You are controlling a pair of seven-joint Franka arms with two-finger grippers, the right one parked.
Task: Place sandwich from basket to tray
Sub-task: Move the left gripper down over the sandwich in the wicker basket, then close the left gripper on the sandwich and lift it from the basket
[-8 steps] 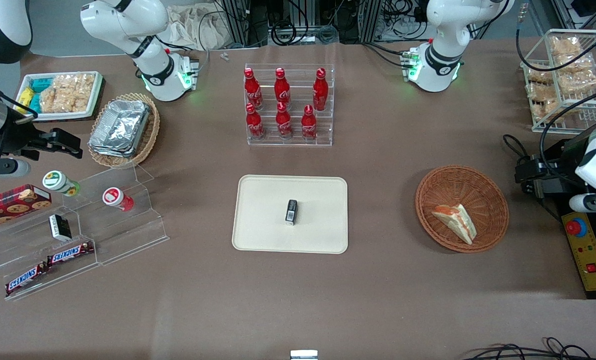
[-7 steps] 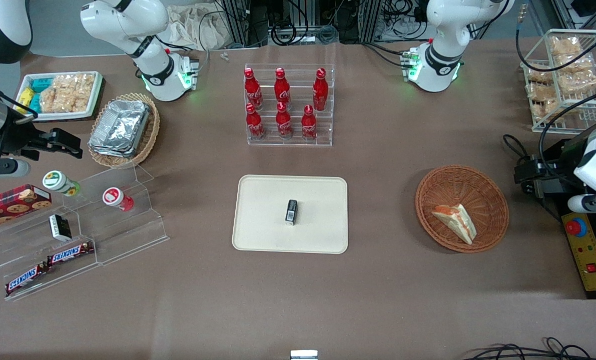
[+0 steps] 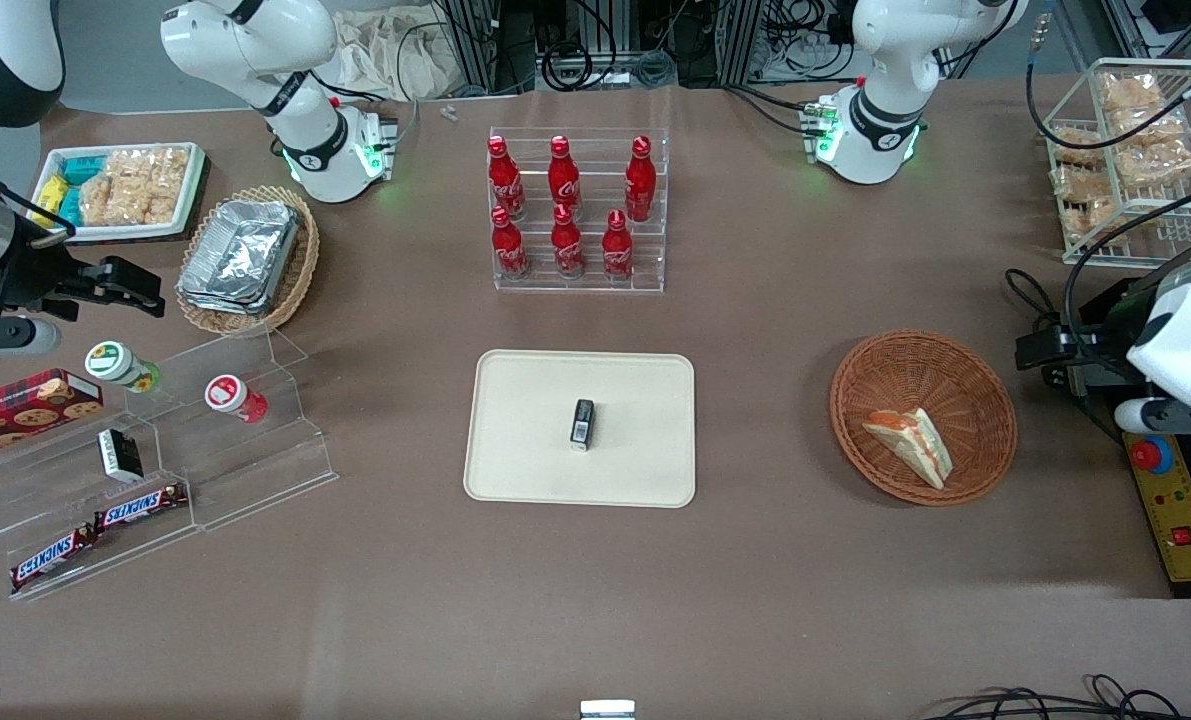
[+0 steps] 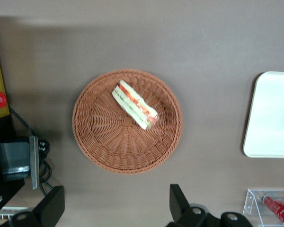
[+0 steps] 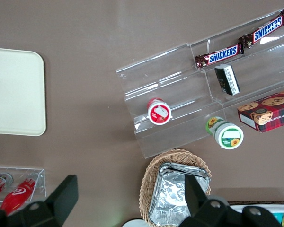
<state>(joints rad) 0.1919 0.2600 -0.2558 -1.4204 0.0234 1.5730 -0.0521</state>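
So nothing moved yet: sandwich (image 4: 134, 104) lies in the basket (image 4: 99, 151), tray (image 3: 525, 470) waits with a small black item (image 3: 582, 423) on it, my gripper (image 4: 116, 208) wide open, empty, up beside the basket.

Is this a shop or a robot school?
Probably a robot lab set up like a pretend snack shop: cola bottles on a clear rack, Snickers bars, and a sandwich in a basket. The open gripper hangs to the right of that basket.
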